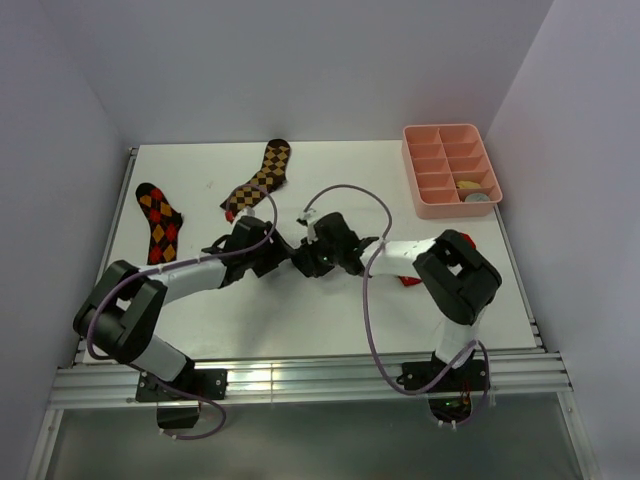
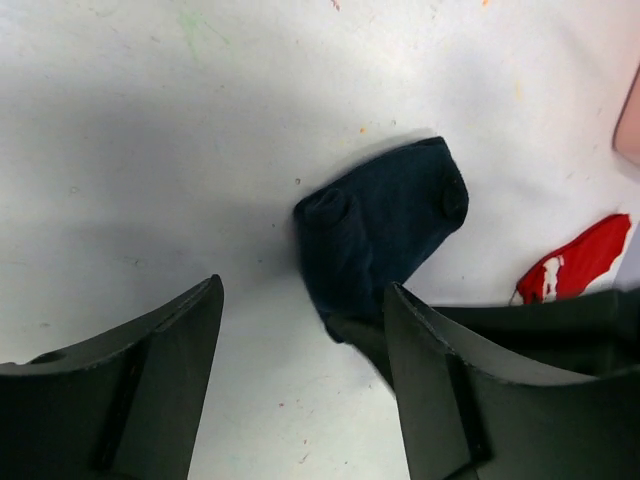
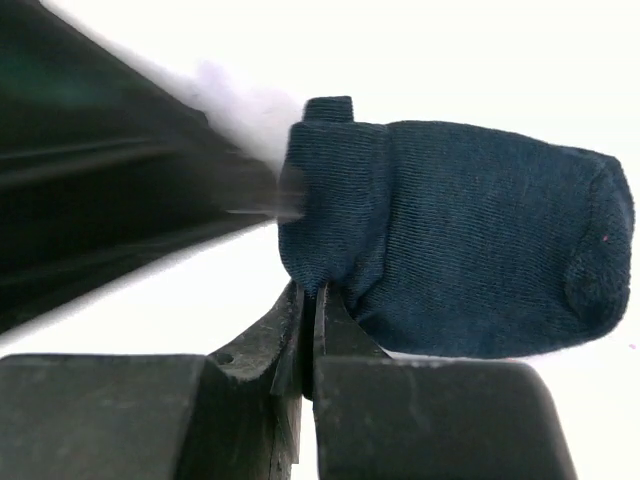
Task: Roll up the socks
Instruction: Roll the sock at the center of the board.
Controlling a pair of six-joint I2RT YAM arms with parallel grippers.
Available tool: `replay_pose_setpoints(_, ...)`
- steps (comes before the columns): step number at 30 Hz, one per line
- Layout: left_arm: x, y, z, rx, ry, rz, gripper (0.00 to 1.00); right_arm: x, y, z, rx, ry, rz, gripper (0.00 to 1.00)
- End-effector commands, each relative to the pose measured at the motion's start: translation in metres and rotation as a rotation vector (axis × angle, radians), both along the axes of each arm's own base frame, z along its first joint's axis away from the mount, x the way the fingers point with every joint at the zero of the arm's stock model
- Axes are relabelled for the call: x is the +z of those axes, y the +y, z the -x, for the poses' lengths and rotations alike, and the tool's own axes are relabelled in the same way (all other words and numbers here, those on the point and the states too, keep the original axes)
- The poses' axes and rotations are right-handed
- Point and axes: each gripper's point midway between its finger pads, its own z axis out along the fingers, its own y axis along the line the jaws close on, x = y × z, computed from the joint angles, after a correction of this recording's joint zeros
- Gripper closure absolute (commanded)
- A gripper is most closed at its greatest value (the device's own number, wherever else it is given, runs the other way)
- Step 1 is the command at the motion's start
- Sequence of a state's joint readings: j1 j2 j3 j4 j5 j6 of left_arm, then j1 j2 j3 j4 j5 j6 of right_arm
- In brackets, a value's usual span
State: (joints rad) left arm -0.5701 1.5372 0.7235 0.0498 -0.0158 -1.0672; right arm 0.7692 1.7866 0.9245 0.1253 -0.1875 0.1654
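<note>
My right tool (image 3: 310,315) is clenched on the navy sock (image 3: 460,240), mid tabletop (image 1: 300,325); my left tool (image 2: 302,295) is released.

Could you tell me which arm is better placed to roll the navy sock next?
Right, probably. The right hand is shut on an edge of the navy sock, while the left hand stands open with the sock ahead of it, ungripped.
</note>
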Motion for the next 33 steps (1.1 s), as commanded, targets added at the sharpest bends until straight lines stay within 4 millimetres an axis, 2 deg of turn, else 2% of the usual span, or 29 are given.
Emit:
replay_pose_setpoints(1, 0.016, 0.002, -0.007, 0.056, -0.075, 0.051, 0.29, 0.002, 0.007, 0.020, 0.056, 0.265, -0.179, 1.00)
replay_pose_setpoints(5, 0.015, 0.002, -0.005, 0.057, -0.087, 0.072, 0.28, 0.006, 0.006, 0.026, 0.049, 0.473, -0.349, 1.00)
replay_pose_setpoints(6, 0.016, 0.001, -0.005, 0.054, -0.091, 0.082, 0.29, 0.009, 0.005, 0.017, 0.048, 0.484, -0.410, 1.00)
replay_pose_setpoints(7, 0.013, 0.001, -0.004, 0.051, -0.087, 0.083, 0.29, 0.015, 0.005, 0.023, 0.081, 0.535, -0.464, 1.00)
replay_pose_setpoints(10, 0.015, -0.006, -0.005, 0.030, -0.095, 0.107, 0.30, 0.018, 0.000, 0.018, 0.048, 0.607, -0.559, 1.00)
replay_pose_setpoints(21, -0.005, -0.020, -0.010, 0.000, -0.043, 0.116, 0.42, -0.012, -0.017, 0.014, -0.091, 0.758, -0.589, 1.00)
replay_pose_setpoints(27, -0.010, -0.023, -0.010, -0.008, -0.039, 0.128, 0.42, -0.027, -0.022, 0.016, -0.117, 0.808, -0.567, 1.00)
replay_pose_setpoints(30, -0.010, -0.027, -0.012, -0.012, -0.040, 0.136, 0.39, -0.027, -0.022, 0.017, -0.121, 0.820, -0.579, 1.00)
replay_pose_setpoints(33, -0.016, -0.030, -0.012, -0.020, -0.025, 0.126, 0.40, -0.028, -0.022, 0.016, -0.124, 0.826, -0.586, 1.00)
